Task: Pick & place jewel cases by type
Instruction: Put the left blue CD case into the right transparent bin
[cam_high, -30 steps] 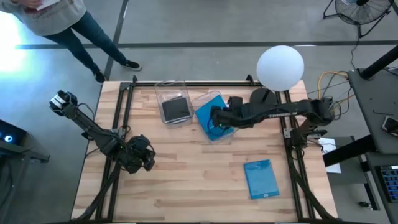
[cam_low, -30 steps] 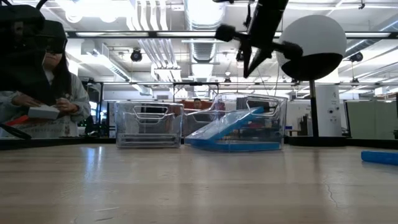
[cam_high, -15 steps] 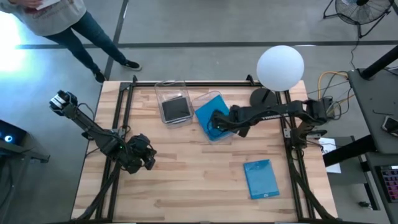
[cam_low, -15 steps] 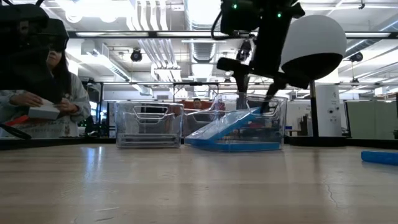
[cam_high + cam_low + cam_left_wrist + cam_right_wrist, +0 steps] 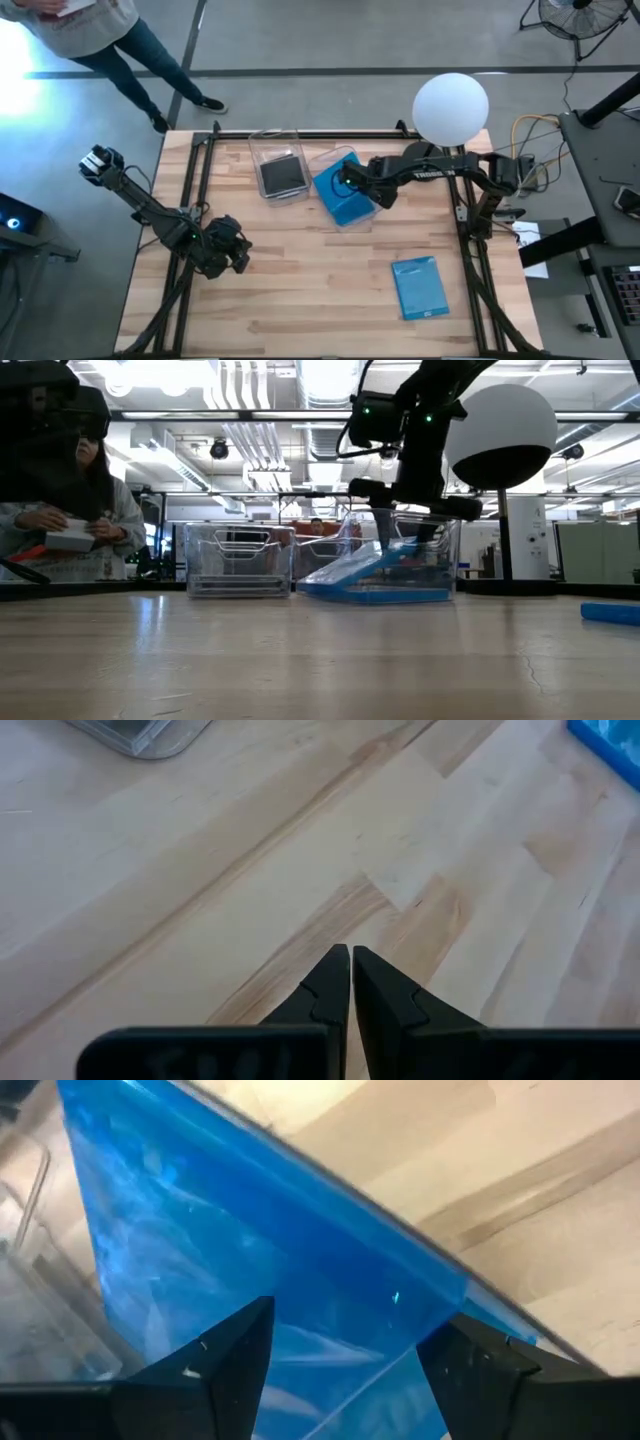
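Observation:
A blue jewel case (image 5: 340,205) (image 5: 360,570) (image 5: 250,1250) leans slanted in the right clear bin (image 5: 325,158), its low edge on the bin floor and its high edge against the bin's wall (image 5: 445,550). My right gripper (image 5: 347,185) (image 5: 405,535) (image 5: 350,1340) stands open over its raised end, fingers pointing down. A dark jewel case (image 5: 281,173) lies flat in the left bin (image 5: 265,140). Another blue jewel case (image 5: 420,287) (image 5: 610,612) lies flat on the table, near right. My left gripper (image 5: 238,258) (image 5: 350,960) waits shut above bare wood at the near left. My right gripper stands open, its two fingers (image 5: 225,1365) astride the raised part of the leaning blue case. I cannot tell whether either fingertip touches the case.
A white globe lamp (image 5: 451,108) (image 5: 500,420) stands at the far right, close to my right arm. A person (image 5: 90,30) (image 5: 70,510) stands beyond the table's far left corner. Dark frame rails (image 5: 190,200) run along both sides. Bare wood lies in the middle and near parts.
My right gripper has opened and come down toward the blue case leaning in the right bin. The case has kept its slant.

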